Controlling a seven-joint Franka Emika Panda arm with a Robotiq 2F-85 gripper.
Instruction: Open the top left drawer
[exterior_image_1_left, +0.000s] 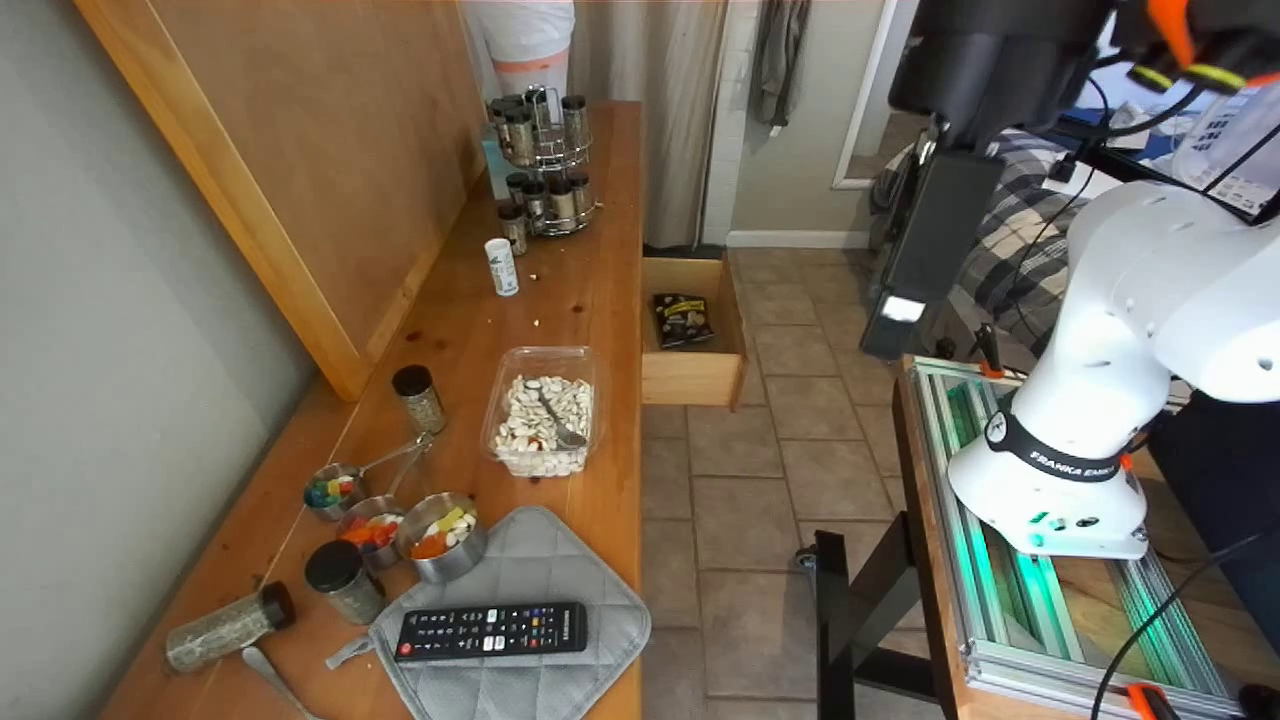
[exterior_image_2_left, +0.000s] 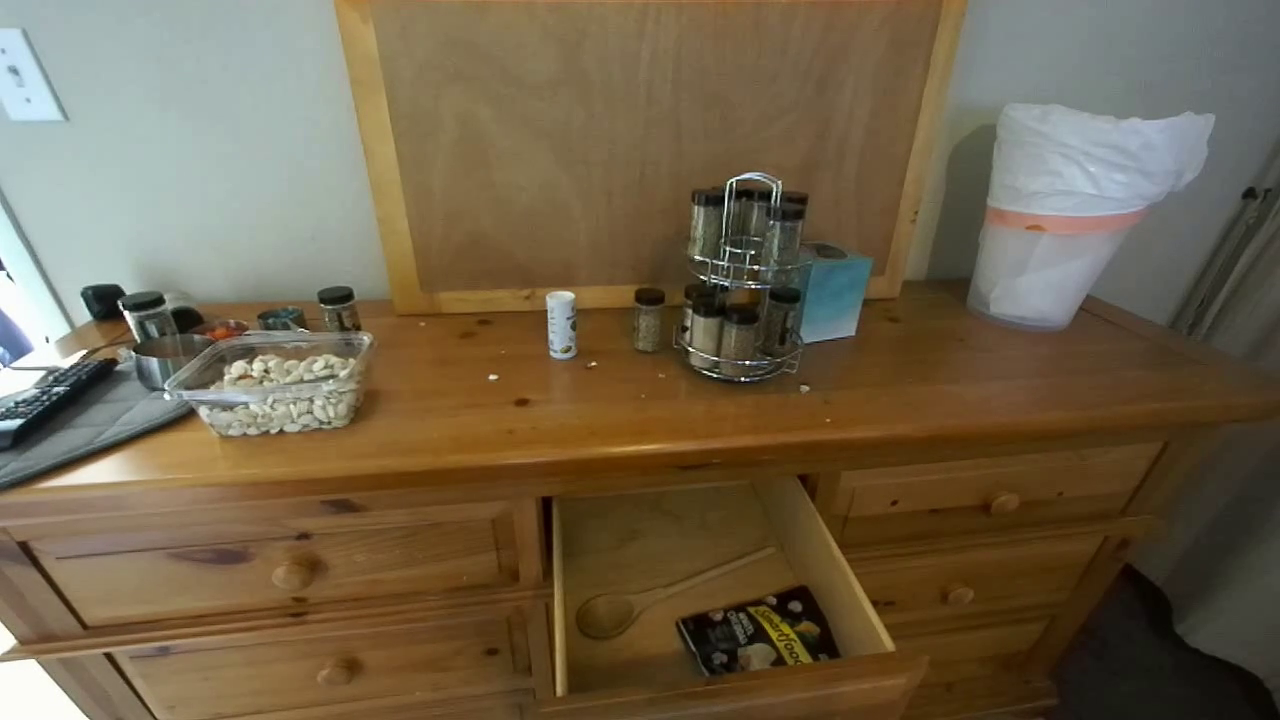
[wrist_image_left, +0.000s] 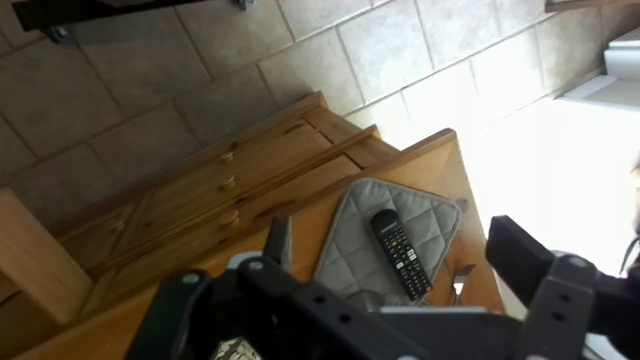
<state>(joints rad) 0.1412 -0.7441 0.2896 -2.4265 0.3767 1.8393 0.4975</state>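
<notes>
The top left drawer (exterior_image_2_left: 420, 563) is a long, light-brown wooden front with a round knob (exterior_image_2_left: 294, 573), closed flush in the dresser in an exterior view. Its inside is hidden. In the wrist view the same drawer front (wrist_image_left: 310, 182) and its knob (wrist_image_left: 228, 218) show under the dresser's top edge. My gripper (wrist_image_left: 391, 222) is open and empty, its fingers wide apart, seen above the grey pot holder end of the dresser and touching nothing. In an exterior view the dark hand (exterior_image_1_left: 930, 230) hangs over the floor, apart from the dresser; its fingers are not clear there.
A smaller middle drawer (exterior_image_2_left: 690, 510) stands pulled out, holding a wooden spoon (exterior_image_2_left: 610, 613) and a black snack bag (exterior_image_2_left: 760, 635). On top are a tub of white beans (exterior_image_1_left: 545, 410), a remote (exterior_image_1_left: 490, 630), a pot holder (exterior_image_1_left: 530, 550), measuring cups and a spice rack (exterior_image_2_left: 740, 290).
</notes>
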